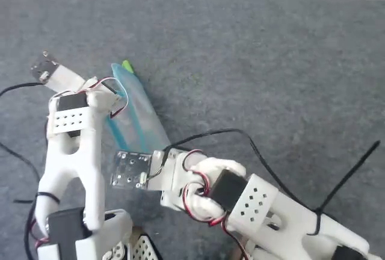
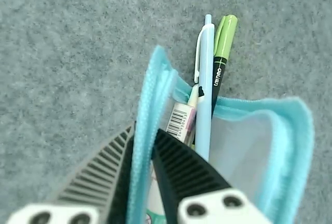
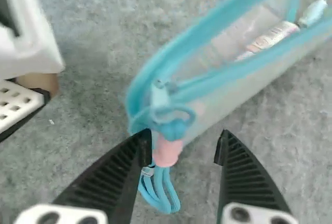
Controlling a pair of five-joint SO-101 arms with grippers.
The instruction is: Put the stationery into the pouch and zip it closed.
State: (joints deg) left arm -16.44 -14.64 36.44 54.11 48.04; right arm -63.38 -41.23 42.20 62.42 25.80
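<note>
Two pens project from the open end of the pouch (image 2: pixel 244 146): a light-blue pen (image 2: pixel 206 89) and a green pen (image 2: pixel 224 42), side by side. A third item with a barcode label (image 2: pixel 180 121) lies inside beside them; you cannot tell what it is. The pouch is translucent with blue zip trim and lies on the grey table (image 1: pixel 271 61).

Note the left gripper (image 2: pixel 144 133): its jaws are clamped on the blue rim at that open end. The right gripper (image 3: pixel 185 137) is at the opposite end, jaws spread and holding nothing. The zip slider (image 3: pixel 171 117), its pink tag (image 3: pixel 167 151) and blue cord loop (image 3: pixel 155 190) sit between those jaws. The tag is just beside one finger; you cannot confirm contact.

In the high view, the right arm covers the pouch's near end.
</note>
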